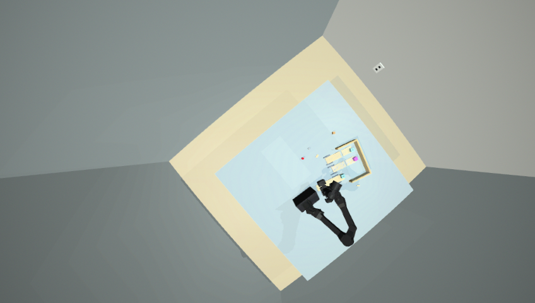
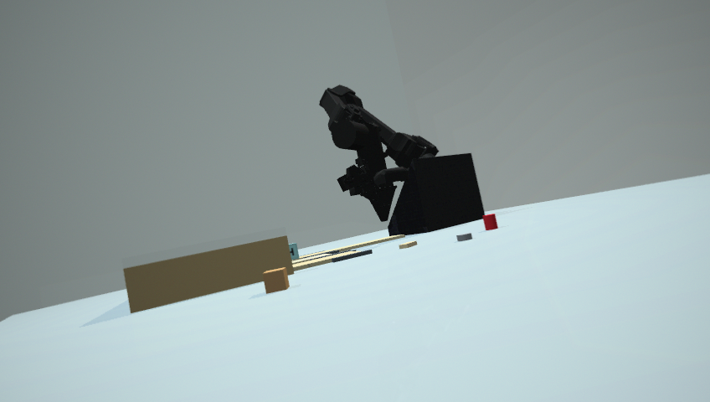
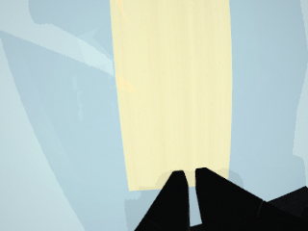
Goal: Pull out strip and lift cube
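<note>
My gripper (image 2: 383, 219) (image 3: 189, 179) is nearly shut, with a narrow gap and nothing between the fingertips. It stands above the near end of the nearest strip (image 1: 336, 179) (image 2: 368, 243) (image 3: 173, 96). That strip sticks out past the others towards the arm's base. A teal cube (image 1: 342, 175) (image 2: 292, 250) with a dark mark stands on it, outside the walled frame. The middle strip (image 1: 337, 166) has a gap across it, and a magenta cube (image 1: 354, 158) is on its far piece. The far strip (image 1: 333, 157) also shows a gap, with another teal cube (image 1: 352, 149) beyond it.
A three-sided wooden wall (image 1: 363, 157) (image 2: 208, 274) surrounds the strips' far ends. Dark rails flank the strips. An orange block (image 1: 333, 132) (image 2: 276, 280), a red cylinder (image 1: 302, 158) (image 2: 491, 222), a grey disc (image 1: 308, 148) (image 2: 464, 237) and a beige block (image 1: 317, 155) (image 2: 408, 244) lie nearby.
</note>
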